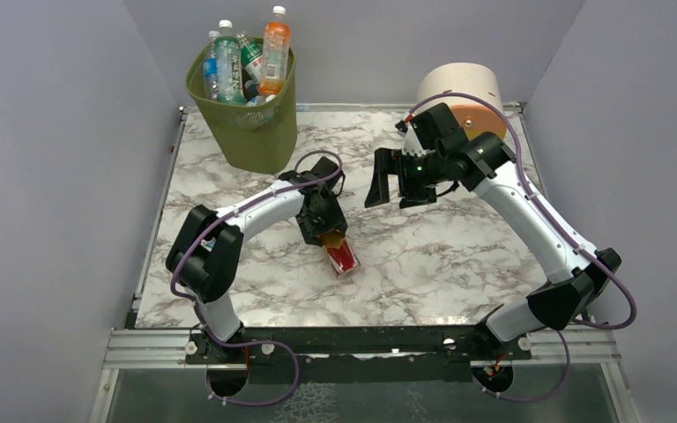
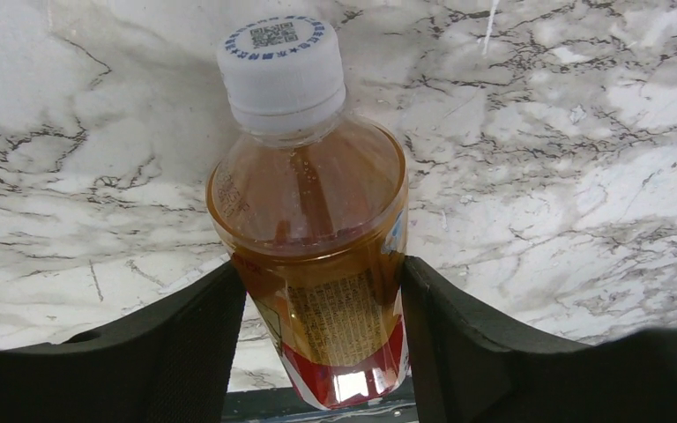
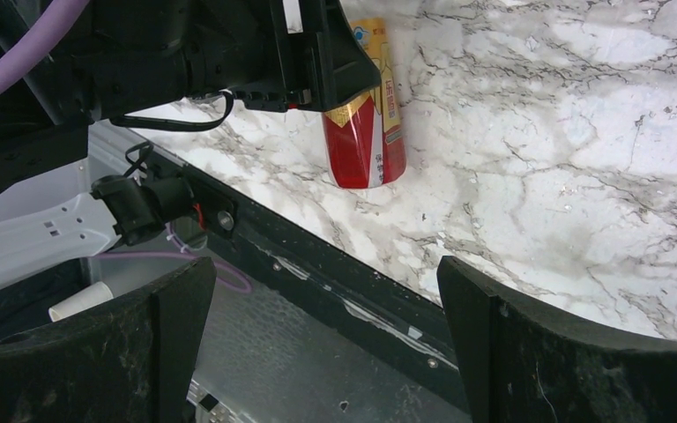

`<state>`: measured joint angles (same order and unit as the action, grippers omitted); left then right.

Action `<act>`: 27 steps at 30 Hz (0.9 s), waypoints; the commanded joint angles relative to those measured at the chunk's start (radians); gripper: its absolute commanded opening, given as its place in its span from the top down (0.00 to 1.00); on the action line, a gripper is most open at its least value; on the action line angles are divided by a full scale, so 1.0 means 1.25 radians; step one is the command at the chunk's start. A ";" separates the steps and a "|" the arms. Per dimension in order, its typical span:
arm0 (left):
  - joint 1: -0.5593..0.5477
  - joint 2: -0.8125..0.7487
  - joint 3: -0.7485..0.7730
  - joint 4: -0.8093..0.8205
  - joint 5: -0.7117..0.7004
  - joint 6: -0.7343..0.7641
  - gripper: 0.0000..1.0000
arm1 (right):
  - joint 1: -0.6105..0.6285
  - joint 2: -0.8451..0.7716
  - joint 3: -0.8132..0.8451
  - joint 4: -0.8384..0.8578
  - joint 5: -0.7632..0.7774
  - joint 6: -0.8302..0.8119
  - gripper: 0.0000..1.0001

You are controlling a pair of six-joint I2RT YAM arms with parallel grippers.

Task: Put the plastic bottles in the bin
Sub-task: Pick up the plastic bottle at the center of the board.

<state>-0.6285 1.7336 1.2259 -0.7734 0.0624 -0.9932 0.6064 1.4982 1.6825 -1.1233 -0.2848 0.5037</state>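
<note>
White arm shells (image 1: 529, 211), black joints (image 1: 207, 260), purple cables (image 3: 18, 51), broad black fingers (image 2: 185, 352)

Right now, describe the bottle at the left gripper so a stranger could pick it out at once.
On the marble table, look mid-front, at the left gripper. Between its fingers lies a bottle: amber liquid, red label, white cap. It alone is on the table; the other bottles stand in the green mesh bin.

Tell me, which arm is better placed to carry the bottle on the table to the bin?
Left. The left end effector clasps the bottle on both sides, and the bin stands on that side. The right end effector hangs open, away from it.
</note>
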 commanded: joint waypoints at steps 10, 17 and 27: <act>-0.001 -0.021 0.098 -0.024 -0.007 0.036 0.42 | -0.014 0.013 0.014 0.005 -0.026 -0.013 0.01; -0.001 -0.017 0.190 -0.060 -0.036 0.064 0.41 | -0.018 0.040 0.091 -0.028 -0.015 -0.027 0.01; 0.015 0.015 0.441 -0.159 -0.106 0.134 0.40 | -0.030 0.074 0.214 -0.078 -0.012 -0.029 0.01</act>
<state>-0.6247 1.7348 1.6348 -0.9108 -0.0105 -0.8822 0.5755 1.5795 1.8999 -1.1713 -0.2882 0.4805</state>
